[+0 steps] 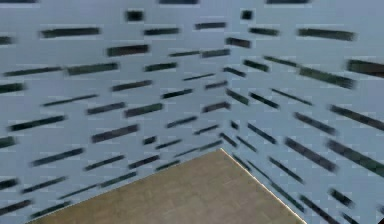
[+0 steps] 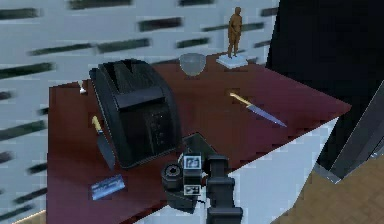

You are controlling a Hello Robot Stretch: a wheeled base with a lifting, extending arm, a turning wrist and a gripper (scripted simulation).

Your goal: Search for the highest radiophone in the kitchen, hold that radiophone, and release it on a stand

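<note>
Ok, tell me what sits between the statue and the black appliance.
A glass bowl stands between the statue and the black appliance; the arm side view shows it.

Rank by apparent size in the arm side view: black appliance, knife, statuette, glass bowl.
1. Black appliance.
2. Knife and statuette: similar length, unranked; the statuette stands farther away.
3. Glass bowl.

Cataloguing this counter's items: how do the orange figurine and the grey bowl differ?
The figurine is orange-brown and opaque; the bowl is grey and see-through. The figurine stands tall and slim; the bowl sits low and wide. Both stand on the dark red counter.
</note>
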